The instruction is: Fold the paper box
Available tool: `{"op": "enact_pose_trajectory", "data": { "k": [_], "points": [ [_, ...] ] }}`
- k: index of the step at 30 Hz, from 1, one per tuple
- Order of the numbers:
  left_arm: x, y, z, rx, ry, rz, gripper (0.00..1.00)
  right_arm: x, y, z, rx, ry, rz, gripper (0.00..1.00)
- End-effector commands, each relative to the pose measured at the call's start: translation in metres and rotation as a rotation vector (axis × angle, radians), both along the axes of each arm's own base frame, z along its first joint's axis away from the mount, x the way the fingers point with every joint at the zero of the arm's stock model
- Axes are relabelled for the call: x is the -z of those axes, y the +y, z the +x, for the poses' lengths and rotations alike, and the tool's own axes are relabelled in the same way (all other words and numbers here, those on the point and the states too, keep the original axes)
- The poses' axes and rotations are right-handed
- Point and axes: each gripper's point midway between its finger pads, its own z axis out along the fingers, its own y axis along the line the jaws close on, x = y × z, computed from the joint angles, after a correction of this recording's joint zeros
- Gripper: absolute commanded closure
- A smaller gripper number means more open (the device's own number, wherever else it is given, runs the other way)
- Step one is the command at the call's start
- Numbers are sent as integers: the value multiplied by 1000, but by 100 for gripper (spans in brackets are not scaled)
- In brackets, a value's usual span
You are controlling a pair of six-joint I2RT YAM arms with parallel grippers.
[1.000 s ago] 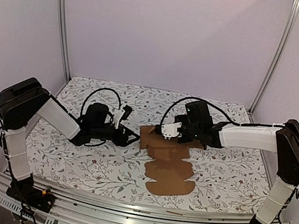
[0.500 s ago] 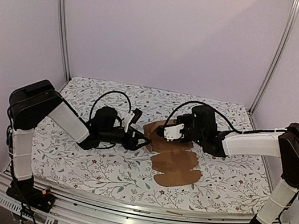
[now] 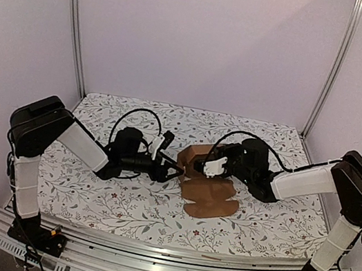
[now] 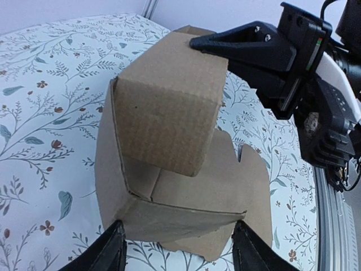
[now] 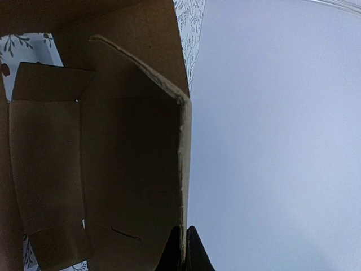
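Floral table (image 3: 108, 193) carrying the paper box (image 3: 208, 198), its far panel now raised upright, so folding is underway. My right pincer (image 3: 212, 167) is clamped on that panel; my left pincer (image 3: 175, 169), fingers apart, has moved up beside the box.

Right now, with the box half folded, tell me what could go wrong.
1. The right gripper pinches only the thin top edge of one raised wall of the box; the cardboard may slip out or crease.
2. The left gripper is open right at the left end flap; closing could crush it or shove the box.
3. Both grippers sit close together and might collide.
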Motion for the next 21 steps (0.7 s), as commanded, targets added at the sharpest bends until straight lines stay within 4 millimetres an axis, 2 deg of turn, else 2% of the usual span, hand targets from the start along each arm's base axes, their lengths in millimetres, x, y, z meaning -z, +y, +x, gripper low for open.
{"op": "enact_pose_trajectory", "data": {
  "k": [1, 8, 17, 21],
  "points": [
    [-5, 0, 2, -13, -49, 20, 36, 9, -1, -6, -65, -32, -32, 100],
    [-4, -13, 15, -10, -97, 73, 36, 22, -4, -9, -81, -31, -75, 100],
    [8, -37, 4, 74, -126, 155, 40, 20, -9, -5, -67, -63, -69, 100],
    [17, -41, -4, 81, -126, 171, 40, 22, -12, -6, -58, -64, -76, 100]
  ]
}}
